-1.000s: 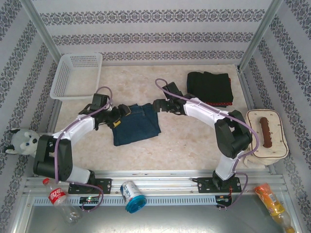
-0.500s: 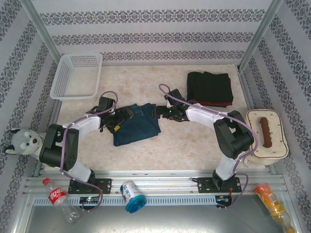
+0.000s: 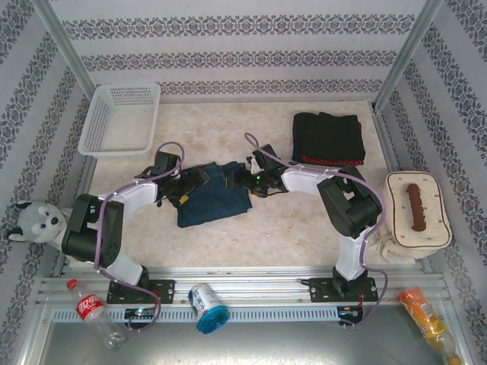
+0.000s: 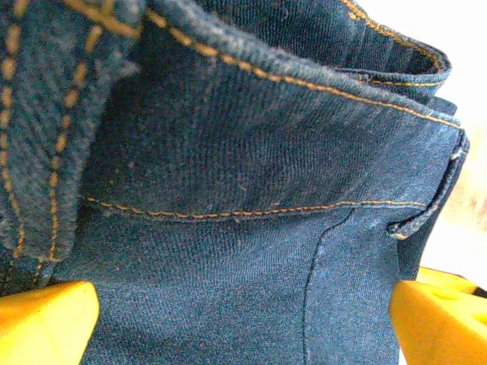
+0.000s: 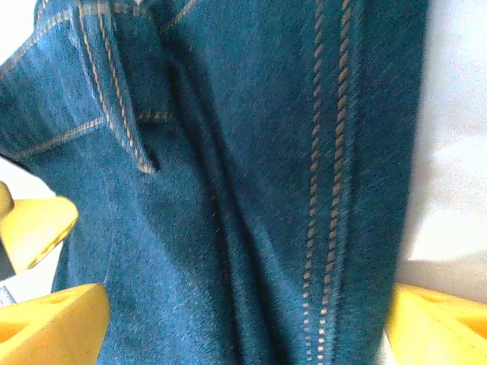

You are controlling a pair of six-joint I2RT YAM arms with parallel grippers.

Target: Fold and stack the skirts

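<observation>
A dark blue denim skirt [image 3: 216, 196] lies folded in the middle of the table. My left gripper [image 3: 185, 182] is low at its left end and my right gripper [image 3: 245, 178] at its upper right end. In the left wrist view the left gripper [image 4: 242, 327] is open, its yellow fingertips [image 4: 46, 323] wide apart with denim [image 4: 243, 190] spanning the gap. The right gripper [image 5: 243, 327] is open too, yellow fingertips [image 5: 53, 323] far apart over stitched denim [image 5: 251, 152]. At the back right a folded black skirt [image 3: 329, 135] lies on a red polka-dot skirt [image 3: 335, 161], of which an edge shows.
A white mesh basket [image 3: 120, 118] stands at the back left. A plush toy [image 3: 34, 220] sits by the left edge, a beige bag [image 3: 415, 209] by the right edge. A bottle [image 3: 91, 312], a can [image 3: 207, 306] and an orange packet [image 3: 426, 315] lie along the front rail.
The right gripper has closed in on the denim skirt and both grippers have dropped lower. The left jaws have opened wider. The skirt itself has not moved.
</observation>
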